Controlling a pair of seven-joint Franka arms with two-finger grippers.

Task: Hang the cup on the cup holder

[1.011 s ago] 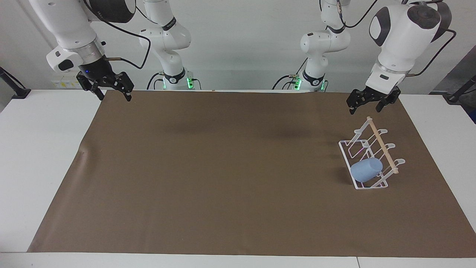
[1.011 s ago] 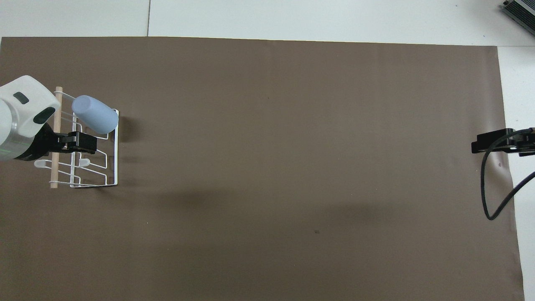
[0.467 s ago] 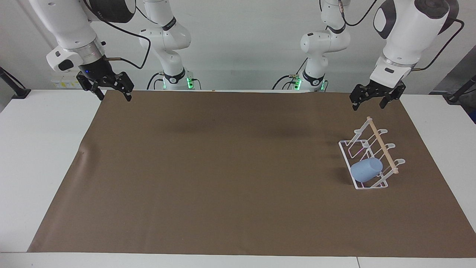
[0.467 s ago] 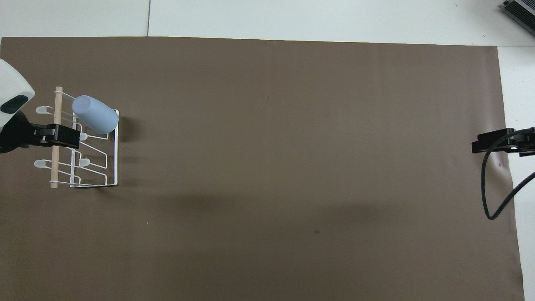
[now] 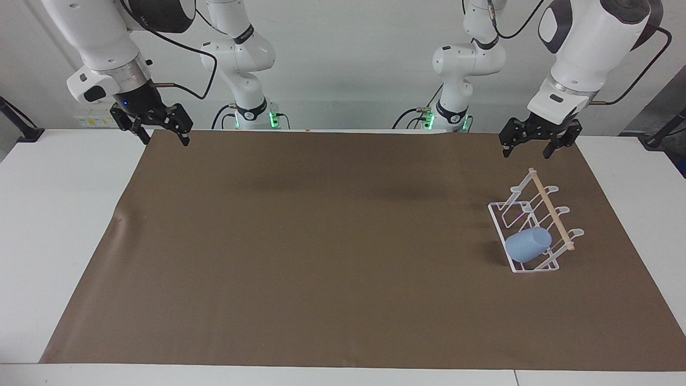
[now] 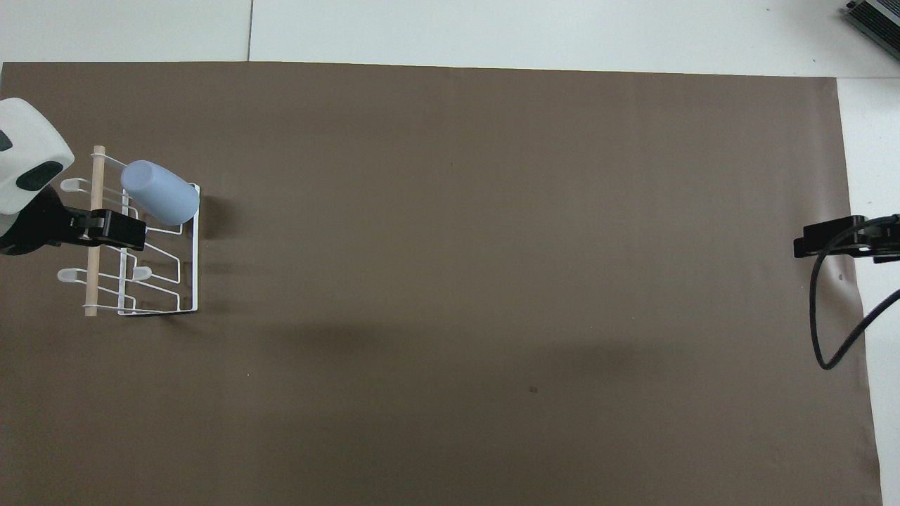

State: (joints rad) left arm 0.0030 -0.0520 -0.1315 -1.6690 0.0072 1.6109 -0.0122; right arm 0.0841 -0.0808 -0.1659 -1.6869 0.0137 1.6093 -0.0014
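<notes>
On the table (image 5: 53, 225), brown mat (image 5: 321, 241) covers most of the top. Cup holder (image 5: 501, 214) sits at left arm's end, cup (image 5: 528, 244) hung tilted on the prong farthest from the robots (mouth hidden). Left gripper (image 5: 527, 149) up in the air over the mat near the holder, jaws apart, empty. Right gripper (image 5: 165, 138) waits over the mat's edge at its own end, jaws apart, empty.

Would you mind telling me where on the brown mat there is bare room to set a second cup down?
Nearly all of the brown mat is bare, from the cup holder at the left arm's end to the right arm's end. Only the holder's patch is crowded: the cup hangs on it, and the open left gripper hangs above the mat's edge beside it. The right gripper waits, open.
</notes>
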